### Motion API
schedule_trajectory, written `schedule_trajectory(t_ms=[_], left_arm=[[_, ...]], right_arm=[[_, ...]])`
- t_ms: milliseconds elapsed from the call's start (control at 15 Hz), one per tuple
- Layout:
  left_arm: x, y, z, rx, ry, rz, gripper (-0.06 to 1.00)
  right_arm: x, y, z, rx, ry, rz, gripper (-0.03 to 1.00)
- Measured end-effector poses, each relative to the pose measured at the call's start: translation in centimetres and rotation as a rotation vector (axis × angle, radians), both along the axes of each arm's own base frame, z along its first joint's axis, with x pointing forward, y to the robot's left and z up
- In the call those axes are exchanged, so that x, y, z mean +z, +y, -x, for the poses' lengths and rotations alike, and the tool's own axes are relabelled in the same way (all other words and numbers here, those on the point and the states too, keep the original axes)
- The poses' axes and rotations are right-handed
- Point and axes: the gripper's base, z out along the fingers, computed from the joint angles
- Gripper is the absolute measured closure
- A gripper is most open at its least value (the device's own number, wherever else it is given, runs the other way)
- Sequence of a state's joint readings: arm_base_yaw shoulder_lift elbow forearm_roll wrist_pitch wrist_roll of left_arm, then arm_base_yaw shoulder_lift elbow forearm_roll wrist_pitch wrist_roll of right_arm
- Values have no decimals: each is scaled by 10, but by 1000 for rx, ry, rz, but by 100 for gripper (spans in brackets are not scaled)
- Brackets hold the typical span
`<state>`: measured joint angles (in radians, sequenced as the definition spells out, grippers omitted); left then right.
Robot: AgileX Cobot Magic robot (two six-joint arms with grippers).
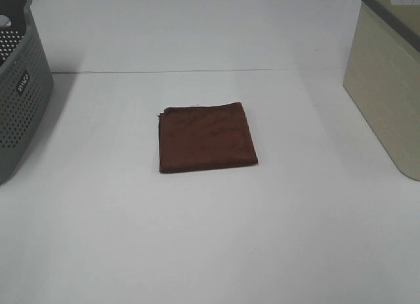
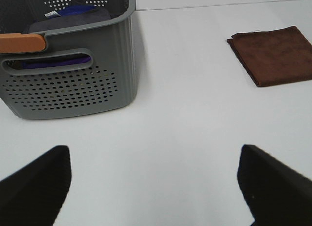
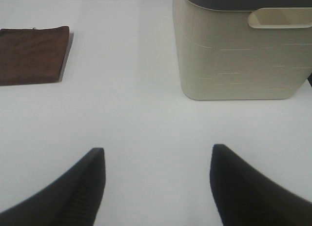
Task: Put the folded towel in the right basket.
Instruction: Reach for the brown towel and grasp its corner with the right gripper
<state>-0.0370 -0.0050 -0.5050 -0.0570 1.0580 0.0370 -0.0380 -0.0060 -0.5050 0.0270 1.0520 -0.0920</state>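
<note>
The folded towel (image 1: 207, 137) lies flat at centre, well left of the right basket (image 1: 387, 100). Judged soft, light, limp — best pinched at its right edge. Left gripper (image 2: 152, 157) and right gripper (image 3: 157, 155) — jaws spread, empty.

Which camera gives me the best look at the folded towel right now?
The exterior high view: the folded towel lies whole and centred, with all four edges visible. Both wrist views show only part of it, far off and cropped by the frame edge.
</note>
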Motion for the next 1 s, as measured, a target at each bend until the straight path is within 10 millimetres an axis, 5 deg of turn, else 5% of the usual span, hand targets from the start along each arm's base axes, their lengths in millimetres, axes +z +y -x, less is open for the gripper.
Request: schedule_trajectory(t_ms=[600,1000], left_arm=[[0,0,0,0,0,0,7],[0,0,0,0,0,0,7]], right_arm=[[2,0,-2,-2,9,2,37],[42,-4,-72,-8,32,5,37]])
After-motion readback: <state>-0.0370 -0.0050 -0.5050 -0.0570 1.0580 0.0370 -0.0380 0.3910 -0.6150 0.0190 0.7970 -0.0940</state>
